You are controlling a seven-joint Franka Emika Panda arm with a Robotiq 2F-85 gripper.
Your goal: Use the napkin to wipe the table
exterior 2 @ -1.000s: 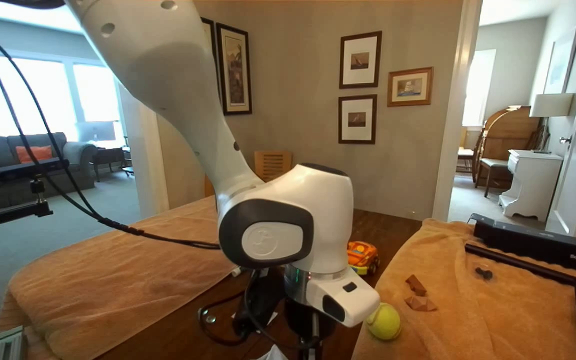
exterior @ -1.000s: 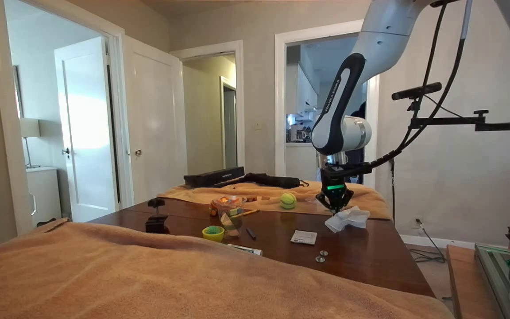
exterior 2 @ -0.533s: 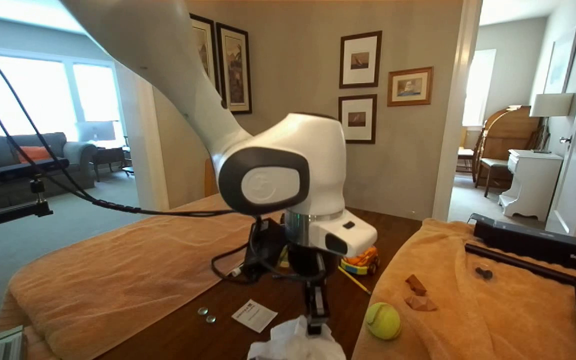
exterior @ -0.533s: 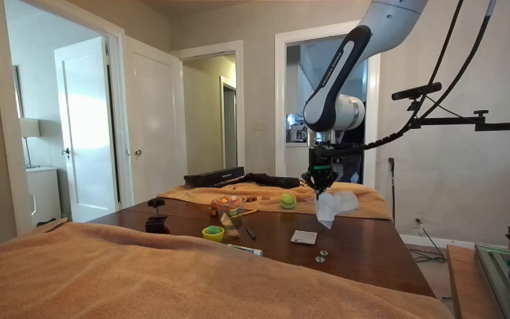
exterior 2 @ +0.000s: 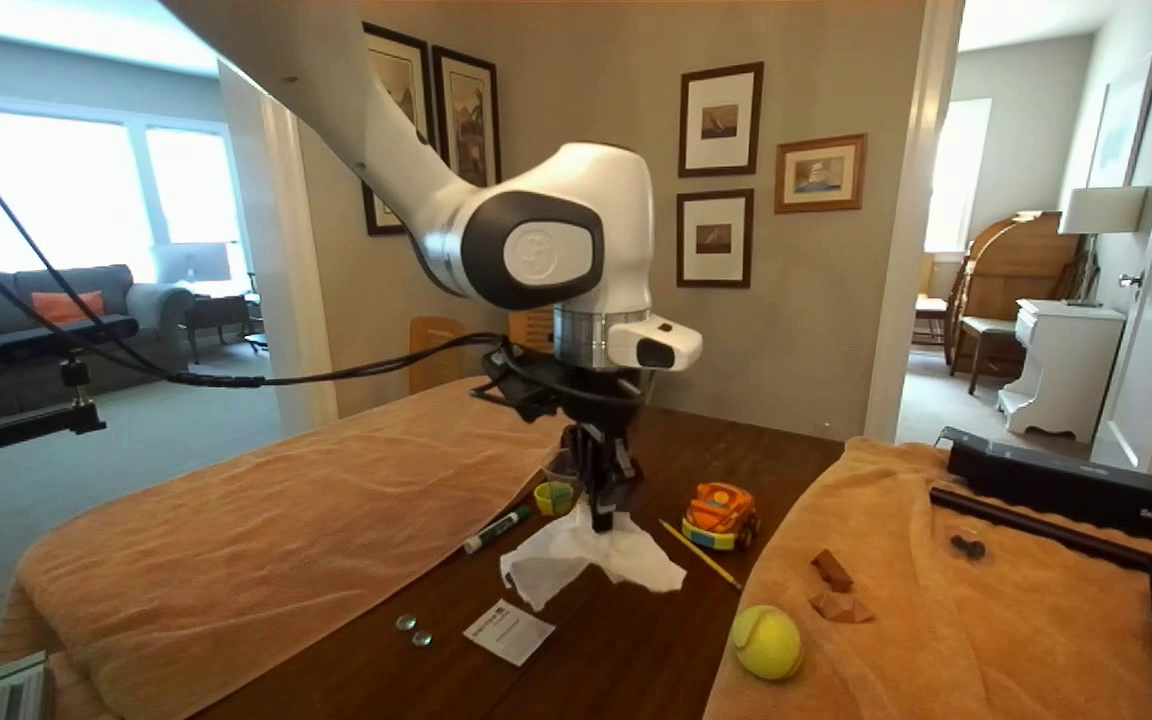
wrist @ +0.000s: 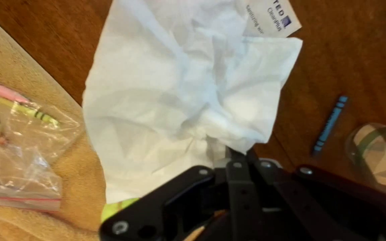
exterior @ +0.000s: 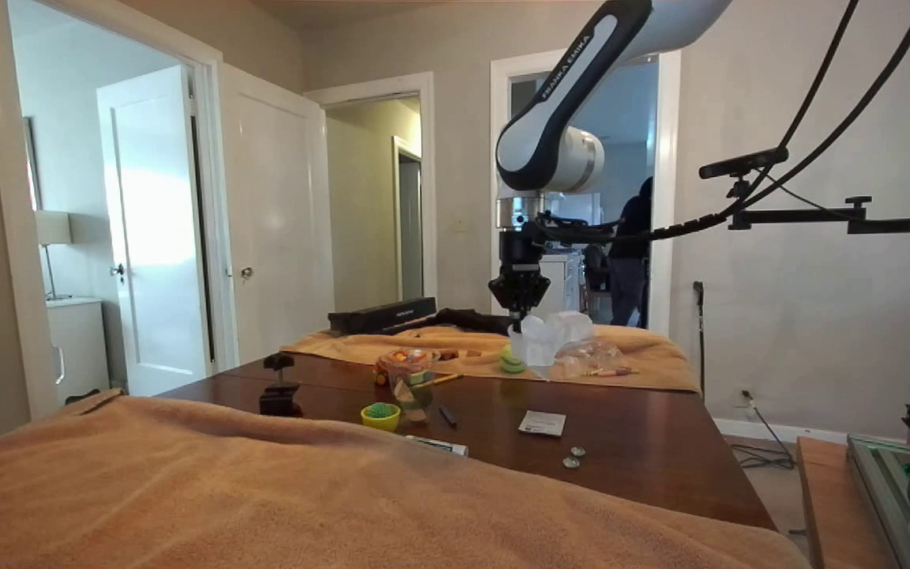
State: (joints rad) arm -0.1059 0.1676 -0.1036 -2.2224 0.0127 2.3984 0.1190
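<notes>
The napkin (exterior: 551,336) is crumpled, white and hangs in loose folds from my gripper (exterior: 516,322). My gripper also shows in an exterior view (exterior 2: 603,522) and is shut on the napkin (exterior 2: 576,555), holding it above the dark brown table (exterior: 652,450). In the wrist view the napkin (wrist: 166,87) spreads out below the fingers (wrist: 246,152), whose tips are partly hidden by a fold. The napkin covers part of the small flat packet there.
A flat packet (exterior 2: 509,631), glass beads (exterior 2: 414,630), green marker (exterior 2: 496,530), pencil (exterior 2: 701,553), toy truck (exterior 2: 721,515) and yellow cup (exterior: 381,417) stand or lie on the table. A tennis ball (exterior 2: 767,641) and clear bag (wrist: 18,160) lie on tan cloth (exterior 2: 896,660).
My gripper has lifted the napkin off the table. In an exterior view both have moved up and left; in the opposite exterior view they have moved up the picture, farther over the table.
</notes>
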